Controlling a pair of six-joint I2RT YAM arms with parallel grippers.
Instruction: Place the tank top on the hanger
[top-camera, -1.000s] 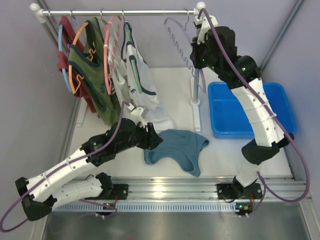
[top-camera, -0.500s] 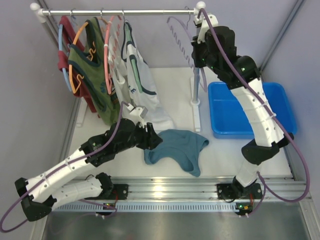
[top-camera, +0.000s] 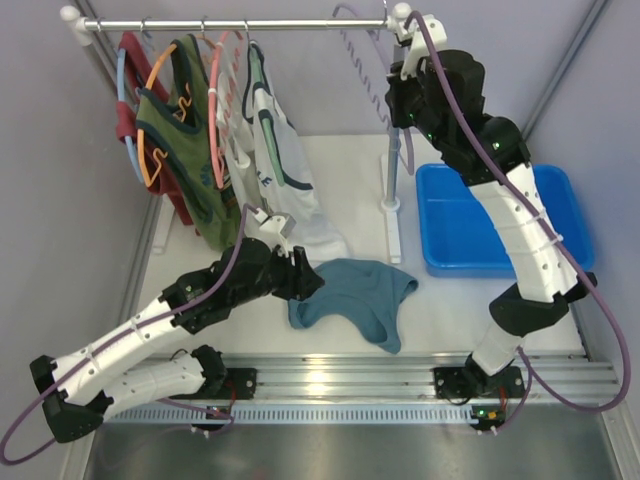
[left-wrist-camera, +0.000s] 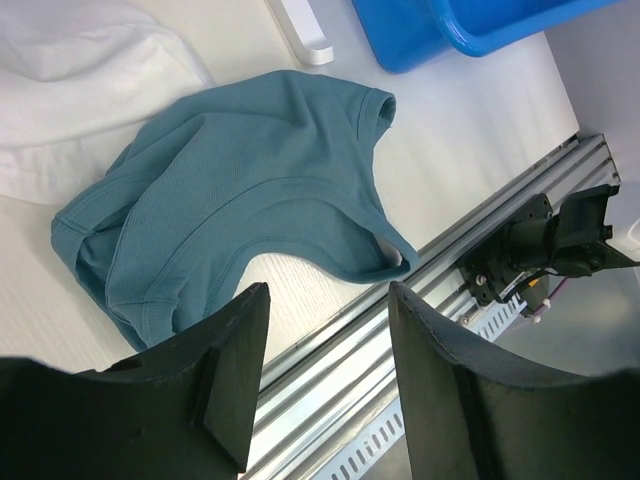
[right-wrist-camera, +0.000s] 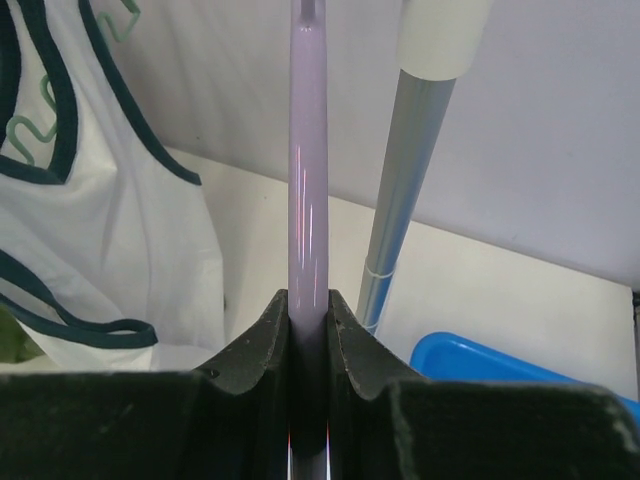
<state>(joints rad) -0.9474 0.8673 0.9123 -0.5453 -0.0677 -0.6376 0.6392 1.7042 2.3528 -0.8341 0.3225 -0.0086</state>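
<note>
The teal tank top (top-camera: 350, 295) lies crumpled on the white table in front of the arms; it also shows in the left wrist view (left-wrist-camera: 250, 190). My left gripper (top-camera: 308, 280) is open and empty at the top's left edge, its jaws about half open well above the table (left-wrist-camera: 328, 300). My right gripper (top-camera: 400, 95) is high up by the rail's right end, shut on the lavender hanger (top-camera: 360, 60). In the right wrist view the hanger's thin bar (right-wrist-camera: 307, 180) runs straight up from between the closed jaws (right-wrist-camera: 308, 300).
A metal rail (top-camera: 230, 24) carries an olive patterned top (top-camera: 185, 140), a white top with dark trim (top-camera: 280, 150) and pink and orange hangers. The rack's right post (top-camera: 393, 170) stands beside a blue bin (top-camera: 480, 230). An aluminium rail runs along the near edge.
My right gripper has lifted the lavender hanger up, so its hook is now level with the rail's end. The left arm and the tank top have not moved.
</note>
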